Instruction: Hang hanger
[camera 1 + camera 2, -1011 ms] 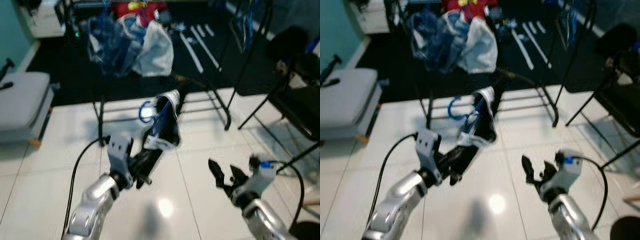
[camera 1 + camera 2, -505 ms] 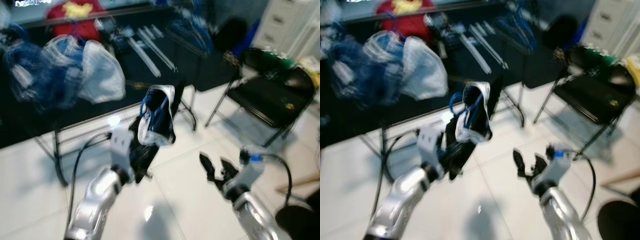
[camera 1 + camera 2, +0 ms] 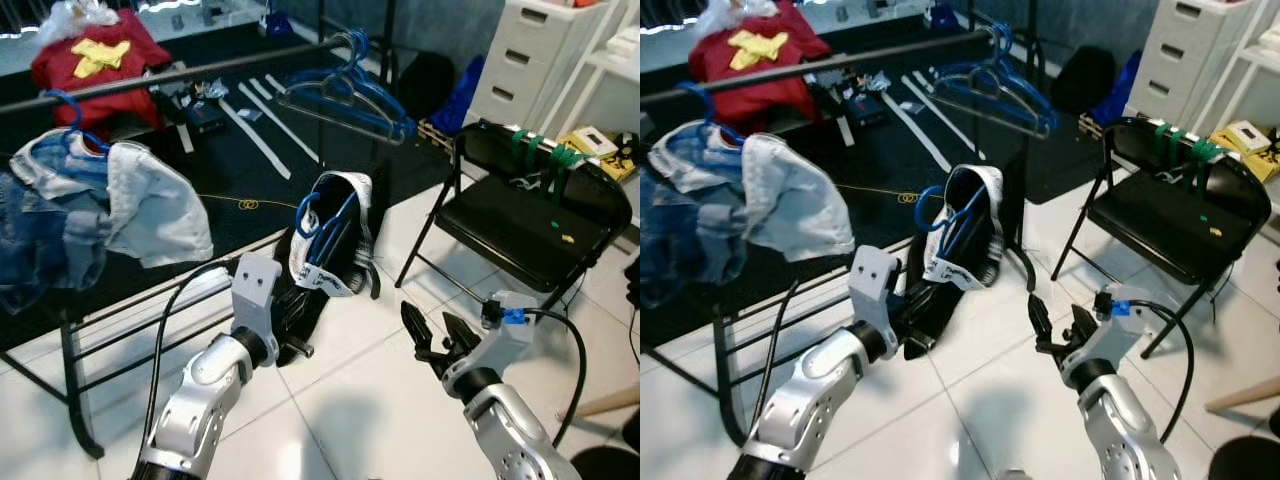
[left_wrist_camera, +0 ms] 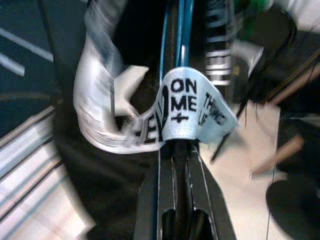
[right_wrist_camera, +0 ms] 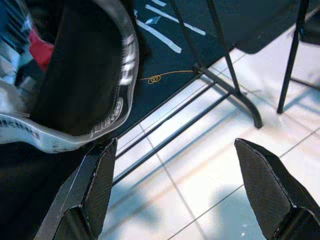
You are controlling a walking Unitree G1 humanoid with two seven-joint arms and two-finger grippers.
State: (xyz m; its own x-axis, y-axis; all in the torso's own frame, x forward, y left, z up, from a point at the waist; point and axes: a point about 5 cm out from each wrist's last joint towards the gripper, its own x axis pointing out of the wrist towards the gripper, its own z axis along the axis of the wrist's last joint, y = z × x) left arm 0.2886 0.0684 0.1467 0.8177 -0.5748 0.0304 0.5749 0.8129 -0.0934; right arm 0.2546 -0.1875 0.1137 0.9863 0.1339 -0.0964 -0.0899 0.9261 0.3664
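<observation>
I am looking down over both arms, which are reaching forward above the white tiled floor. My left arm is angling up and forward from the elbow, and its left pincer is closing tight on the lower part of a blue hanger carrying a black garment with a white printed waistband. In the left wrist view the two black fingers are lying pressed together around the blue wire, with the waistband draped right over their tips. The hanger is rising straight up from the left pincer, its hook at the top, and the garment is hanging down on either side of the fingers.

My right arm is extending forward at about the same height, just to the right of the left one, wrist level. The right pincer is standing apart and gripping nothing; in the right wrist view its fingers are spreading wide, with the garment's edge beyond them on the left finger's side.

Beyond the left pincer, a black clothes rail is crossing the scene, with spare blue hangers at its right end and a denim-and-white garment hanging further left. Past the right pincer and to its right, a black folding chair is standing on the tiles.
</observation>
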